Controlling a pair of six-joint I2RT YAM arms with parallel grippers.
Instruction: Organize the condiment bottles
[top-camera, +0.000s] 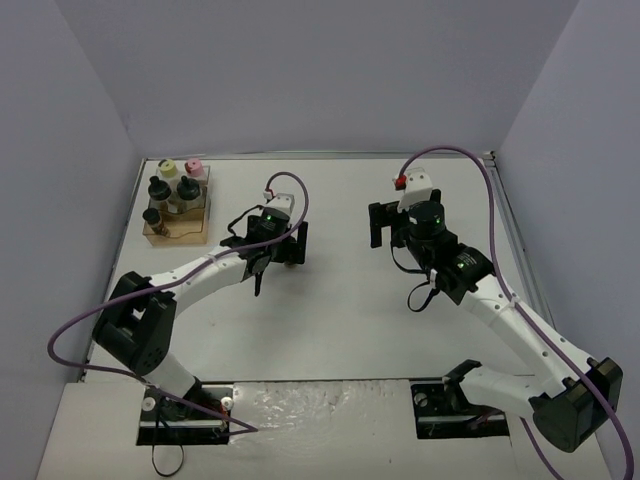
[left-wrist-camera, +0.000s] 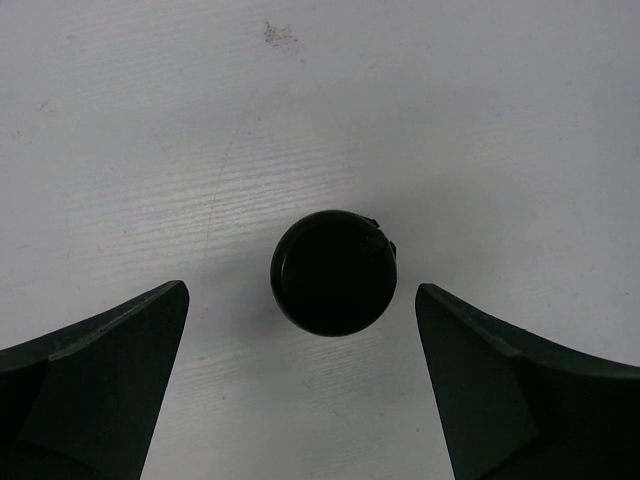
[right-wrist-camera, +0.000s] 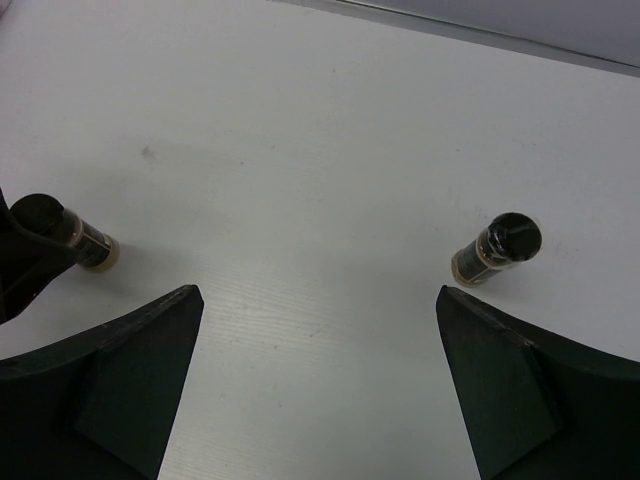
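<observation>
Rack (top-camera: 185, 236) at far left holds five spice jars: yellow-capped jar (top-camera: 168, 166), pink-capped jar (top-camera: 195, 164), three black-capped ones (top-camera: 159, 188).
Left wrist: left gripper (left-wrist-camera: 300, 290) spread open astride an upright black-capped jar (left-wrist-camera: 333, 272), no contact.
Right wrist: right gripper (right-wrist-camera: 320, 292) wide open over table (right-wrist-camera: 300, 150); left-hand jar (right-wrist-camera: 70, 235) and right-hand jar (right-wrist-camera: 498, 246) standing, both black-capped, well apart.

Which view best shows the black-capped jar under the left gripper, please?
Left wrist: the black-capped jar sits centred between the left gripper's open fingers, seen from above. Top external hides it under that gripper. Right wrist probably shows its side at the left edge.
</observation>
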